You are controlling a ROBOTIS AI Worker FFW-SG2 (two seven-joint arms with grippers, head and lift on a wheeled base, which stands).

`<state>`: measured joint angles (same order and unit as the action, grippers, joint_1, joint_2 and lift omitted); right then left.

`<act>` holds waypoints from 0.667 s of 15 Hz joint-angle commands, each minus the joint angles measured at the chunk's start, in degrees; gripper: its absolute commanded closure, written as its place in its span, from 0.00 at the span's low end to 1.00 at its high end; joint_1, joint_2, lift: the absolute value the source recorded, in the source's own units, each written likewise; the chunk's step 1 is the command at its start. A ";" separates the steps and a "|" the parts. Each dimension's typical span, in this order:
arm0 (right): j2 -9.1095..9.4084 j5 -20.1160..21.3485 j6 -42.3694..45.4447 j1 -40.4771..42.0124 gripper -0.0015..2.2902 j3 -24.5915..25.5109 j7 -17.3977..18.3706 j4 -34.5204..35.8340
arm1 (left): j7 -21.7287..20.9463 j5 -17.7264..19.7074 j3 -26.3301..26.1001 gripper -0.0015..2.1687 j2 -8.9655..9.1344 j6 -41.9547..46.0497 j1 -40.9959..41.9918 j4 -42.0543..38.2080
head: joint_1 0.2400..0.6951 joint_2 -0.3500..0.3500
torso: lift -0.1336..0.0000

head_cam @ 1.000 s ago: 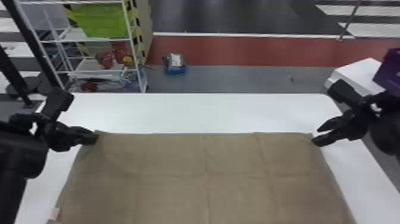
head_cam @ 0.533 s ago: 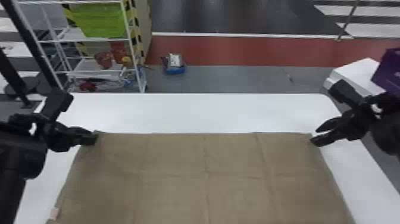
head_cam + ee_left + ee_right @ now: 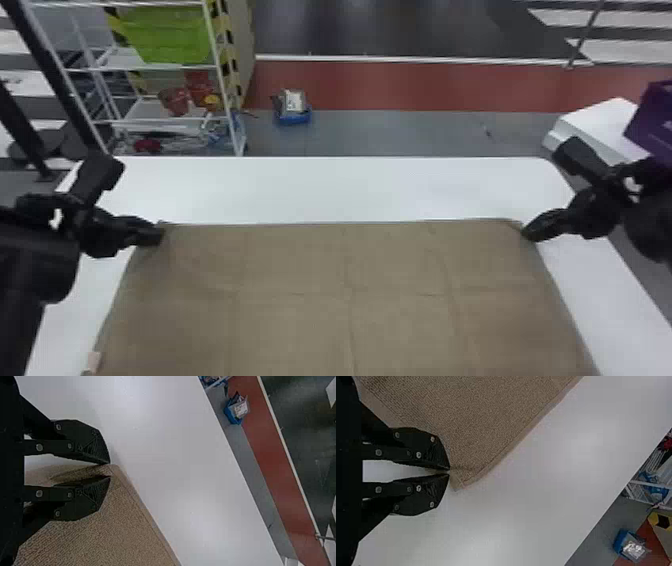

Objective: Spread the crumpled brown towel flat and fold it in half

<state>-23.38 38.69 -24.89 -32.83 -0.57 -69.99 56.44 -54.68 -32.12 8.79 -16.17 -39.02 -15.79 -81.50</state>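
A: Need towel status.
B: Seeing brown towel (image 3: 390,330) spread almost flat on white table (image 3: 330,190), creased in a grid, running past head view's bottom edge. Also seeing small pale tag (image 3: 93,361) at its left edge.
A: Check left gripper (image 3: 160,234).
B: Placed at far left corner of towel. In left wrist view, for left gripper (image 3: 110,470), reading fingers a narrow gap apart, corner fold between. Can't tell if clamped.
A: And right gripper (image 3: 528,234)?
B: Placed at far right corner. In right wrist view, for right gripper (image 3: 449,472), reading tips all but together, pinching towel near corner, cloth puckered there.
A: Now list surroundings.
B: Past table, far left: white rack (image 3: 222,75) with green bin (image 3: 167,32). On floor beyond far edge: blue box (image 3: 293,118). Off right side: white block (image 3: 595,122), near purple box (image 3: 655,120).
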 commanded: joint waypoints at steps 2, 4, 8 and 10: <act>0.00 -0.64 -0.21 1.54 0.58 0.48 -1.38 2.71 | -0.34 -0.13 0.17 0.41 0.26 -0.15 0.50 -0.59 | 1.00 0.48 | 0.07; 0.00 -0.81 -0.56 2.42 0.59 0.57 -2.26 4.56 | -0.43 -0.22 0.26 0.41 0.35 -0.32 0.85 -1.12 | 1.00 0.49 | 0.07; 0.00 -1.52 0.67 5.23 0.59 2.42 -2.96 8.34 | -0.08 -0.05 1.67 0.41 1.32 -0.50 2.61 -5.69 | 1.00 0.49 | 0.07; 0.00 -1.43 2.96 6.63 0.59 4.09 -2.70 9.65 | 0.36 0.31 2.10 0.41 1.32 -0.32 3.58 -7.10 | 1.00 0.49 | 0.07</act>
<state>-23.38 37.26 -23.84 -27.27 2.31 -72.88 64.99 -54.41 -32.08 10.51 -14.90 -39.43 -12.88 -87.55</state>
